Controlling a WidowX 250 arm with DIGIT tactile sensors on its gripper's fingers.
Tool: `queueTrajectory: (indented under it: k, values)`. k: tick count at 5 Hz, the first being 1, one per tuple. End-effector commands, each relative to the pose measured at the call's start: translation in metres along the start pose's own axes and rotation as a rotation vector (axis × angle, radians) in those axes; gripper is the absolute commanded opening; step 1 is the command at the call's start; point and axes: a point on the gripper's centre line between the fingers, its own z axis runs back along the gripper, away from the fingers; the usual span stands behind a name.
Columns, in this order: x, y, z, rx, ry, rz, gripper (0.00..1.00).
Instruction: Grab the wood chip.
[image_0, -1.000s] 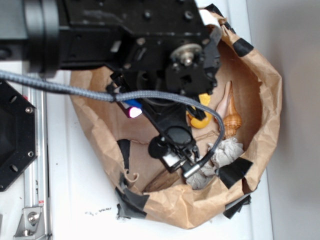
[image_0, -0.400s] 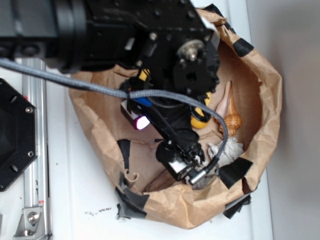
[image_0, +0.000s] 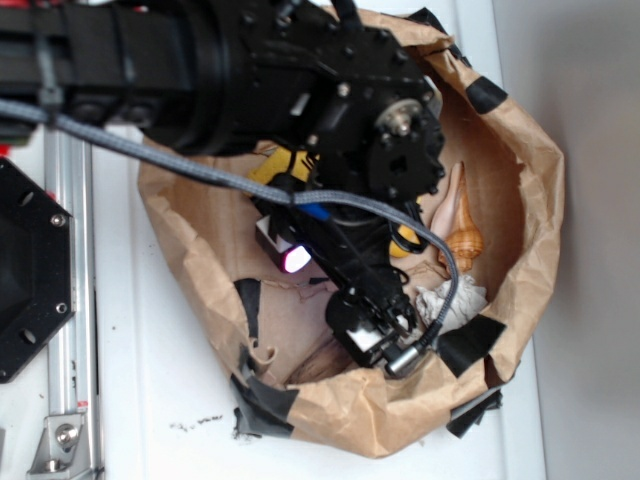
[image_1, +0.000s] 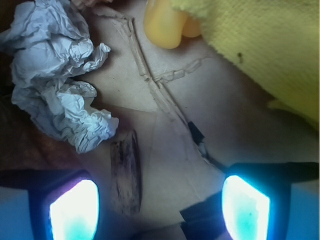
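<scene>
Spread wide, my claw hangs low inside a crumpled brown paper bag, holding nothing, and its two glowing fingertips sit at the bottom corners of the wrist view with the wood chip and a piece of black tape on the bag floor between them. From the outside view my black arm covers much of the bag's opening, and the claw points down toward the near wall of the bag, with a grey braided cable draped across the arm. The wood chip lies flat on the paper floor, a dark streaky sliver, just beside my left-hand glowing fingertip in the wrist view and inside the gap rather than under either fingertip; I am not touching it. In the outside view the wood chip shows only partly, peeking out beside the claw near the bag's lower wall. A wad of crumpled grey-white paper rests close above the chip, its lower edge almost reaching the chip's upper end, though I cannot tell whether they touch. Farther up the wrist view sits a smooth orange-yellow rounded thing and a yellow cloth filling the upper right. A spiral seashell lies by the bag's right side in the outside view, well apart from the chip. Strips of black tape patch the bag's rim, and the bag stands on a white table.
</scene>
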Motion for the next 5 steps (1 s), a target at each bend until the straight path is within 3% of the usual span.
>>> queueTrajectory:
  k: [1,3,5]
  values:
    - [-0.029,-0.031,-0.019,0.080,-0.071,-0.124,1.00]
    - [-0.043,-0.037,-0.040,0.098,-0.075,-0.164,1.00]
    - [-0.025,-0.023,-0.037,0.125,-0.123,-0.130,1.00]
